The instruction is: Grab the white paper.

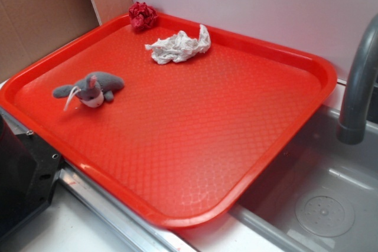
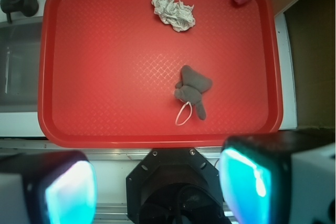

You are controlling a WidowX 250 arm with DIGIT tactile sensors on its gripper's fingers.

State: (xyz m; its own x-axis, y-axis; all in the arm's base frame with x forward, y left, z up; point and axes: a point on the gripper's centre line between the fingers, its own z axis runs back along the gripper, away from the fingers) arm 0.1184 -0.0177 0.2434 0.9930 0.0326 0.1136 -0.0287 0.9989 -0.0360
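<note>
The white paper, a wrinkly elongated wad with grey creases, lies near the far edge of the red tray. In the wrist view it lies at the top middle of the tray. My gripper is open and empty, high above the tray's near edge, over the robot base. Its two fingers show at the bottom with glowing cyan pads, wide apart. The gripper does not show in the exterior view.
A dark red paper ball sits in the tray's far corner. A grey plush animal lies at the tray's left. The black robot base stands beside the tray. A grey faucet and sink are at the right.
</note>
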